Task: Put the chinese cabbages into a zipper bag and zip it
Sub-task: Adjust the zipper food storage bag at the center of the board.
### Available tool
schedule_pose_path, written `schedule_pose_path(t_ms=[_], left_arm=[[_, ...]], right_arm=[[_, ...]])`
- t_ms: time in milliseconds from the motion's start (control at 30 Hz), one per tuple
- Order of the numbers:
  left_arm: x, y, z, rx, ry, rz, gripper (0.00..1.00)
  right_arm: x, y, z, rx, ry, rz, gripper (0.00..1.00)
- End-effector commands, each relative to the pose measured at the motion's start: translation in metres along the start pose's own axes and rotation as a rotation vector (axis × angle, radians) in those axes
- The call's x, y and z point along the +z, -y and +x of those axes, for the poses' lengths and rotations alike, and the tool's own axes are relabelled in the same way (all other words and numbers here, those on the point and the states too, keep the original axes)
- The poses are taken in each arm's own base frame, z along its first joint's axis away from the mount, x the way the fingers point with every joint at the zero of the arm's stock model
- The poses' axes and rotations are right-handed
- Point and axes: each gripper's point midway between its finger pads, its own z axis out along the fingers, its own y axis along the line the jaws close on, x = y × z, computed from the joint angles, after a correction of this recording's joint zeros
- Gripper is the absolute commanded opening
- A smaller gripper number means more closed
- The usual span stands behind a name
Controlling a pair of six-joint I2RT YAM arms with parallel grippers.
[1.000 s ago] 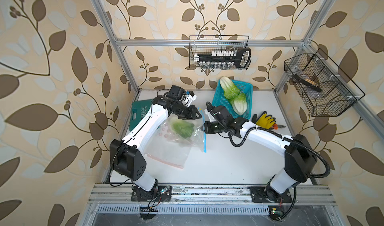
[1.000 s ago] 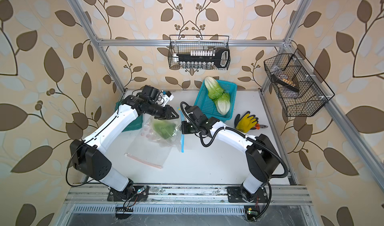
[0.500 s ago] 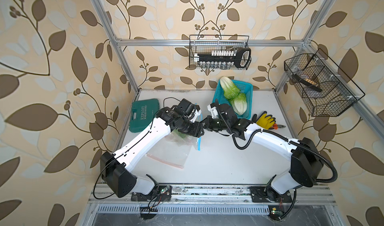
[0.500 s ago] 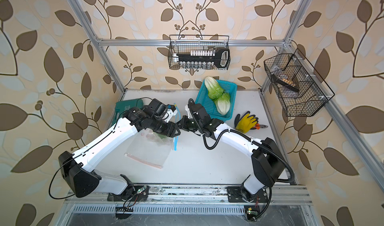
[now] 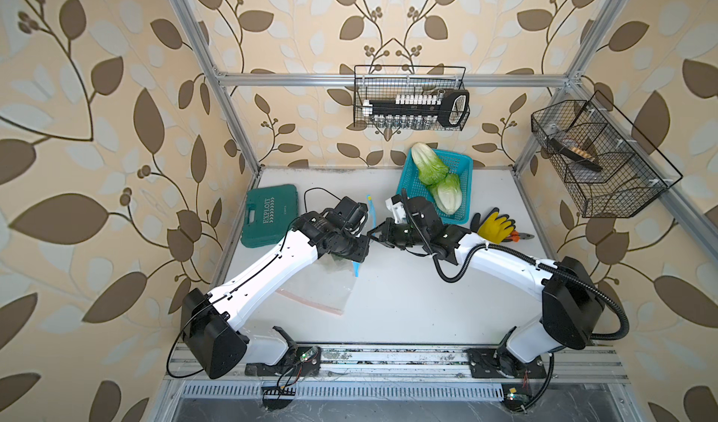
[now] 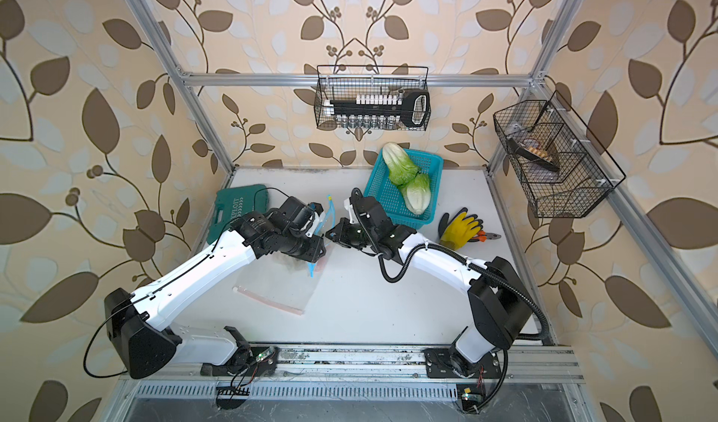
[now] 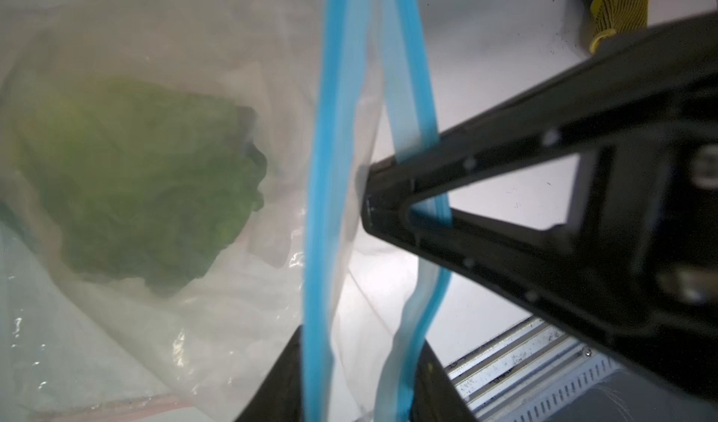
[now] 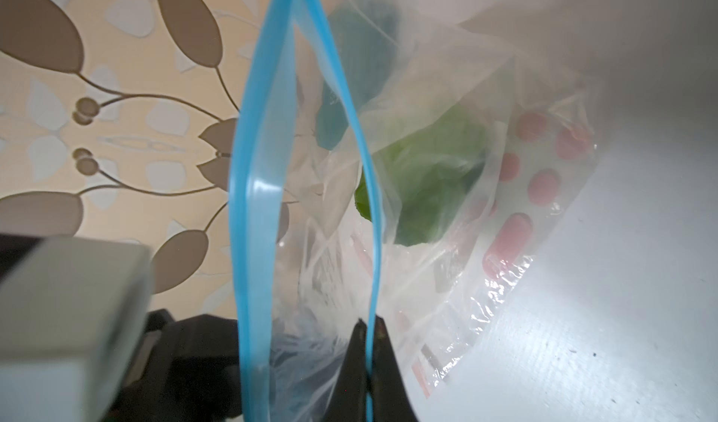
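The clear zipper bag (image 5: 322, 288) with a blue zip rim lies at mid-table, its mouth lifted between my two grippers. One chinese cabbage (image 7: 147, 183) sits inside it, also seen green through the plastic (image 8: 435, 167). Two more chinese cabbages (image 5: 429, 165) (image 5: 447, 195) lie in the blue basket (image 5: 464, 167). My right gripper (image 8: 368, 323) is shut on one blue rim; its black tip (image 7: 369, 202) shows in the left wrist view. My left gripper (image 7: 361, 334) stands partly open, both rims running between its fingers with a gap between them. The grippers (image 5: 359, 251) (image 5: 375, 235) nearly meet.
A green tool case (image 5: 270, 214) lies at the back left. Yellow gloves (image 5: 493, 224) and pliers (image 5: 520, 236) lie right of the basket. Wire baskets hang on the back wall (image 5: 412, 97) and the right frame (image 5: 594, 156).
My left arm moved down and toward the front and the right gripper drew in to meet it. The bag's mouth rose between them. The left jaws widened, then narrowed round the rims.
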Motion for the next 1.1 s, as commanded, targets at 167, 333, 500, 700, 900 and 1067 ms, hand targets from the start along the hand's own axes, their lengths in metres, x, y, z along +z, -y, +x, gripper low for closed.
schedule_pose_path(t_ms=[167, 333, 500, 700, 900, 1067], left_arm=[[-0.007, -0.006, -0.011, -0.069, 0.048, 0.031, 0.11], [-0.003, -0.008, -0.015, -0.082, 0.046, 0.050, 0.08], [-0.008, -0.012, -0.015, -0.075, 0.041, 0.038, 0.02], [-0.030, -0.026, -0.040, -0.124, 0.125, 0.043, 0.00], [-0.023, 0.007, -0.056, -0.099, 0.095, 0.180, 0.00], [-0.018, 0.019, -0.058, -0.088, 0.087, 0.226, 0.00]], right_arm=[[-0.004, 0.014, -0.001, -0.008, -0.002, 0.044, 0.00], [-0.003, 0.011, -0.003, -0.004, 0.004, 0.034, 0.00], [0.000, 0.022, -0.003, 0.000, 0.008, 0.070, 0.00], [-0.025, 0.060, -0.021, -0.043, 0.040, 0.219, 0.05], [-0.089, 0.039, -0.070, -0.200, 0.089, 0.198, 0.49], [-0.144, 0.130, -0.151, -0.186, 0.267, 0.615, 0.78]])
